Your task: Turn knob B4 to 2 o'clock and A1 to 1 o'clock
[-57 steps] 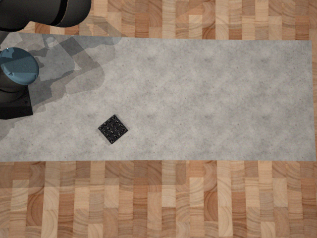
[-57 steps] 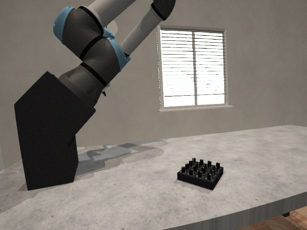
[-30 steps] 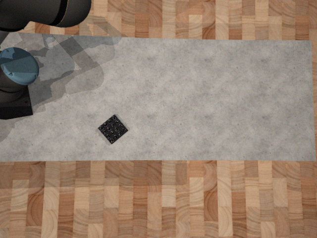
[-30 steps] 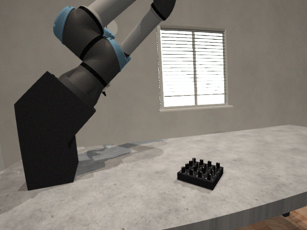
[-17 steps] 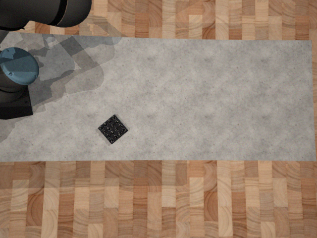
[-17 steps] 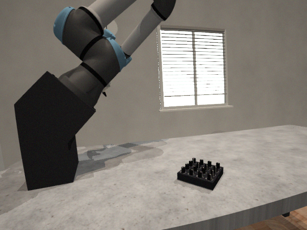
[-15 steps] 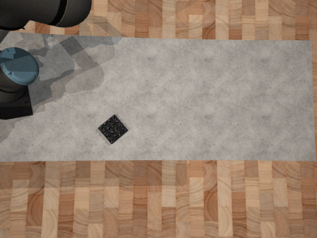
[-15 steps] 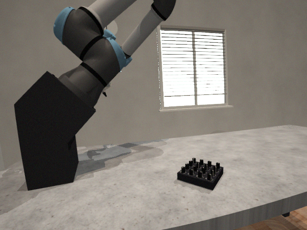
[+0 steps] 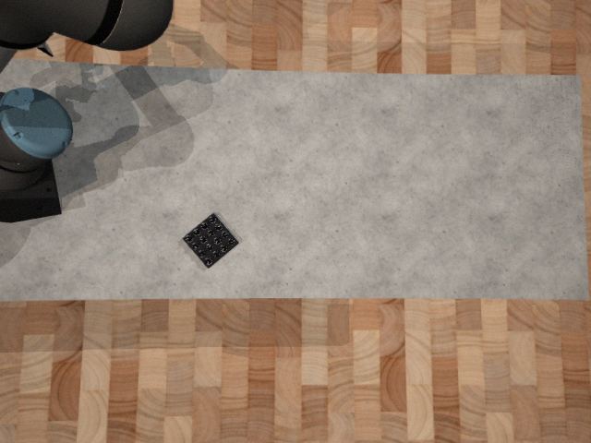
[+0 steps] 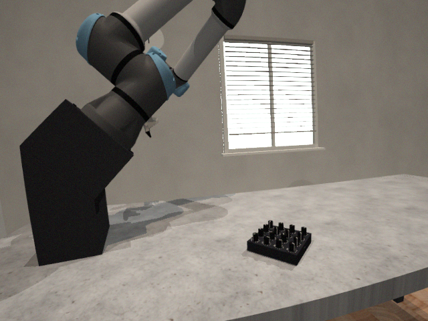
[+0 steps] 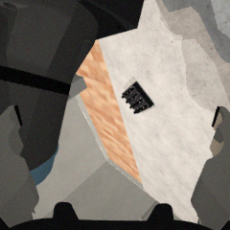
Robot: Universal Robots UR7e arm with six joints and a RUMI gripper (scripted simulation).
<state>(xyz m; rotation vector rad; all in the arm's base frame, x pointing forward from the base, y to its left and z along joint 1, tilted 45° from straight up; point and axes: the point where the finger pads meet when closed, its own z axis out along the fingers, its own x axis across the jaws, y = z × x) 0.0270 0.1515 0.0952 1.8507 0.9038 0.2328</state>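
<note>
The arm (image 10: 138,79) is folding up high on its dark pedestal (image 10: 41,193) at the far left of the grey table (image 10: 345,214), and nothing is getting turned yet. The gripper (image 11: 115,144) is hanging well above the surface with its jaws spread wide and nothing between them; from the wrist view, one finger (image 11: 16,158) is showing at each edge of the picture. The knob box (image 9: 210,240) is sitting alone on the table, rotated diagonally, toward the near edge and well apart from the arm. I'm counting one box carrying sixteen knobs in four rows of four, though the pointers are too small to read, and I can't make out the socket side. So by my judgement both turns are waiting: B4 and A1 alike, with the whole approach to come first.
</note>
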